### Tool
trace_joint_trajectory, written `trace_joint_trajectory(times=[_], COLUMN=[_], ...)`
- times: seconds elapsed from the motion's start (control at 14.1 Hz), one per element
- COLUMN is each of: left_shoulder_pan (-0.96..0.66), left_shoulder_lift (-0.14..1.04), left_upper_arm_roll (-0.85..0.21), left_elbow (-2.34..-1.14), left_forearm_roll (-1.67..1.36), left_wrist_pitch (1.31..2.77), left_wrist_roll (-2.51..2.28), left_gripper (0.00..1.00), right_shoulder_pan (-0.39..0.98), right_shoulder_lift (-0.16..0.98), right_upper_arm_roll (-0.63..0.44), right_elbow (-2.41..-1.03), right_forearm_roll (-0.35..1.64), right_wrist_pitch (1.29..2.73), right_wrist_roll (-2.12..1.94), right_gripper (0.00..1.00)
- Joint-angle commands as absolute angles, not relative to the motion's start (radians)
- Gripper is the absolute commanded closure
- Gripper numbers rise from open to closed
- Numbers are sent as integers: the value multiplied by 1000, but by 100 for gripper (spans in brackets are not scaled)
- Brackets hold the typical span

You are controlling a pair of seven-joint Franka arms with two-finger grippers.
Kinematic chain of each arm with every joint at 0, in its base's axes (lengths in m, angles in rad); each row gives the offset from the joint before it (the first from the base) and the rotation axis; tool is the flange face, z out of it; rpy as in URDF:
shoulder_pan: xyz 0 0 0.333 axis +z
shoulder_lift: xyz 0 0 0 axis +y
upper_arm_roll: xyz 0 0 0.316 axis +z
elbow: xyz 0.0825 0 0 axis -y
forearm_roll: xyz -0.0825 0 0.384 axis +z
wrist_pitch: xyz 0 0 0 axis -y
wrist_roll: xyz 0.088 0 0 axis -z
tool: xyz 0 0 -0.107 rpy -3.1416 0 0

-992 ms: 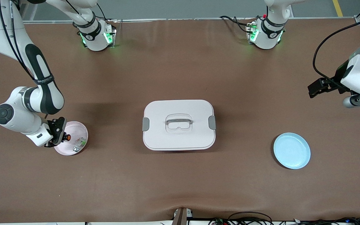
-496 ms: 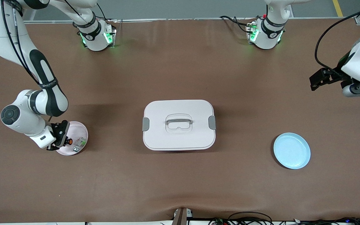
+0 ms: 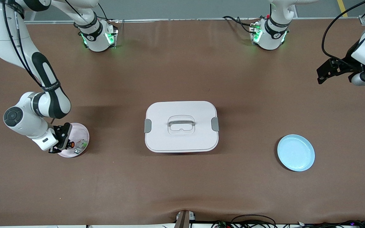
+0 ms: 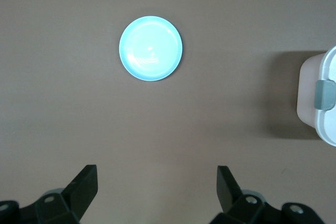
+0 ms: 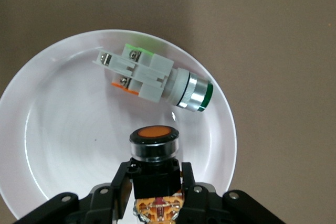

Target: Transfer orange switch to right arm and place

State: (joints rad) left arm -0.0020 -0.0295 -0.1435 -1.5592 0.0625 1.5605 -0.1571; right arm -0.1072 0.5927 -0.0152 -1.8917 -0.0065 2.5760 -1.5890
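The orange switch [image 3: 71, 144] is a stubby black part with a round orange button, and my right gripper [image 3: 64, 142] is shut on its black body. It is held low over the pink plate [image 3: 83, 133] at the right arm's end of the table. In the right wrist view the switch [image 5: 154, 141] sits between the fingers [image 5: 116, 188] of my right gripper [image 5: 155, 184], button pointing out over the plate [image 5: 58, 129]. I cannot tell if it touches the plate. My left gripper [image 3: 321, 75] is open and empty, up over bare table at the left arm's end; it also shows in the left wrist view [image 4: 157, 184].
A green-and-white part [image 3: 81, 146] lies on the pink plate beside the switch; it also shows in the right wrist view [image 5: 152, 80]. A closed white box with a handle [image 3: 181, 126] stands mid-table. An empty blue plate [image 3: 296, 153] lies toward the left arm's end, also in the left wrist view [image 4: 150, 48].
My right gripper has moved the switch a little nearer to the front camera over the pink plate, then nearly stopped. My left gripper has drawn back toward the robots' side of the table.
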Motion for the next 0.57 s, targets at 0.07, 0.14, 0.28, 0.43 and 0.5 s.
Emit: trace_joint_trajectory(times=[0.07,0.14,0.28,0.43,0.5], left_shoulder_pan=[-6,0,3,18,34], left_shoulder_lift=[-57,-61,-67,-89,-89], left_upper_arm_roll=[-164,-164,-157,-153,-153], left_elbow=[-1586,-1585,-1585,-1585,-1585], left_forearm_roll=[54,52,49,49,48], left_wrist_pitch=[1539,1533,1510,1502,1502], left_wrist_roll=[-169,-151,-146,-117,-91], left_gripper=[0,0,0,0,0], right_shoulder_pan=[-126,-127,-129,-129,-130], right_shoulder_lift=[594,592,592,588,584], right_upper_arm_roll=[-2,-2,-2,-2,0], right_elbow=[-1888,-1887,-1881,-1862,-1852], right_forearm_roll=[-6,-6,-6,-6,-6], right_wrist_pitch=[2571,2568,2557,2514,2482], right_wrist_roll=[-1592,-1592,-1594,-1592,-1592], right_gripper=[28,22,5,0,0])
